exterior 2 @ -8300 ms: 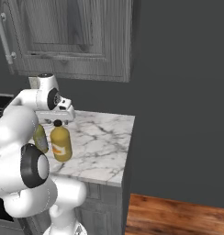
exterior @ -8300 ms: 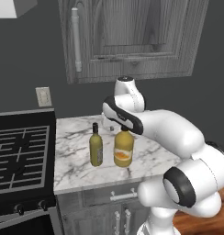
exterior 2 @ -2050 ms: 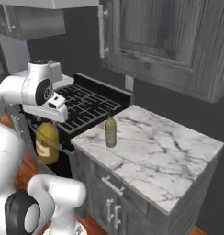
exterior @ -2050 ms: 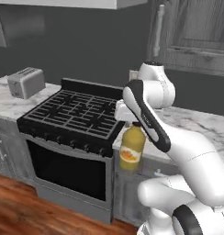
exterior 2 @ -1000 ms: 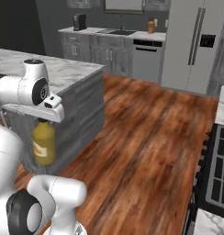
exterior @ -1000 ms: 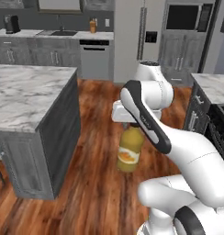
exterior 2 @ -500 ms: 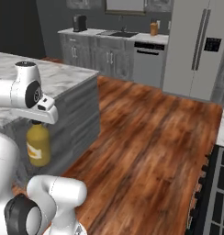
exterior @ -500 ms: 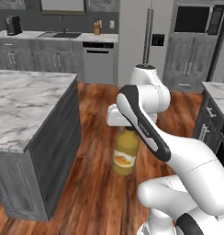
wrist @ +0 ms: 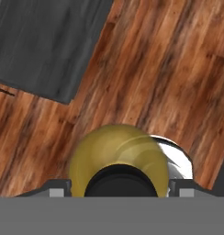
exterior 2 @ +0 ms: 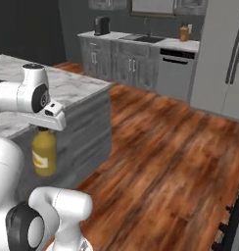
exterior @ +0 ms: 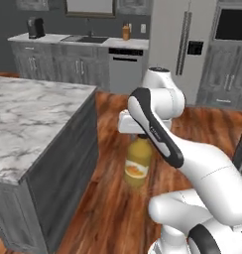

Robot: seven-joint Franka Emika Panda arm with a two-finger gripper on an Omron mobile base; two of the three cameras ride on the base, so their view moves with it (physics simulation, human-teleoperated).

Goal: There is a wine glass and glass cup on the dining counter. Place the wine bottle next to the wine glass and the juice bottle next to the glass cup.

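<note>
Juice bottle [exterior: 138, 162] hangs straight below your claw [exterior: 139, 135], upright, cap up inside the claw and orange-yellow body dangling clear of the wood floor [exterior: 113, 208]. Your claw is closed round the neck, just under the black cap; the label faces the near left in the left base view. In the right base view you see the same bottle [exterior 2: 44, 152] directly beneath the claw [exterior 2: 43, 128], hanging in front of the dark grey side of the bench [exterior 2: 87, 122]. From the hand view you look down the bottle [wrist: 118, 158]: black cap at the bottom centre, rounded yellow shoulder spreading out around it, floor planks [wrist: 173, 69] behind, and a dark grey panel [wrist: 45, 41] at the upper left. Finger tips themselves are mostly hidden by the grey band there, so you can't read the exact gap, but the bottle carried off the floor says the grip is tight.

Bench [exterior: 29, 119] with its white marble top lies to the left of the bottle in the left base view, near but not touching. Far wall has grey cabinets [exterior: 68, 69], a dishwasher [exterior: 125, 69] and a fridge [exterior: 180, 47].
</note>
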